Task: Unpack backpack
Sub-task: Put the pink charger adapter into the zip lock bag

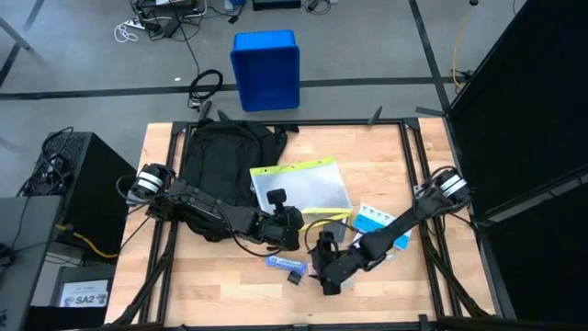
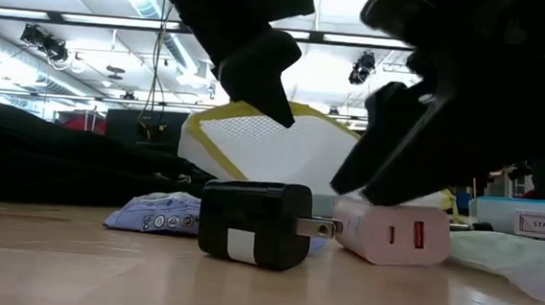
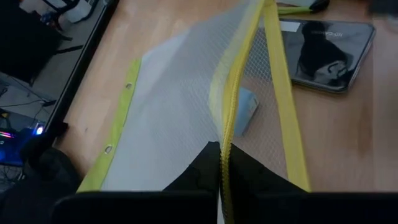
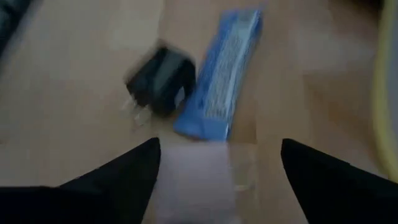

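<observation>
Centrally, left gripper fingers pinch the yellow-edged mesh pouch, a pale blue item inside. Right gripper fingers straddle a pink charger, spread, beside black charger. Backpack lies far-left on surface.

Dark jointed arms, silver-ringed bases, black cables

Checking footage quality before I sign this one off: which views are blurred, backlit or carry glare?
Right wrist view: motion-blurred, the black charger and blue packet smeared. Low view: backlit by bright ceiling lights, so both arms read as silhouettes; the black charger is sharp. Left wrist view: sharp on the yellow-edged mesh pouch, with reflections on the glossy phone. High view: evenly lit.
</observation>
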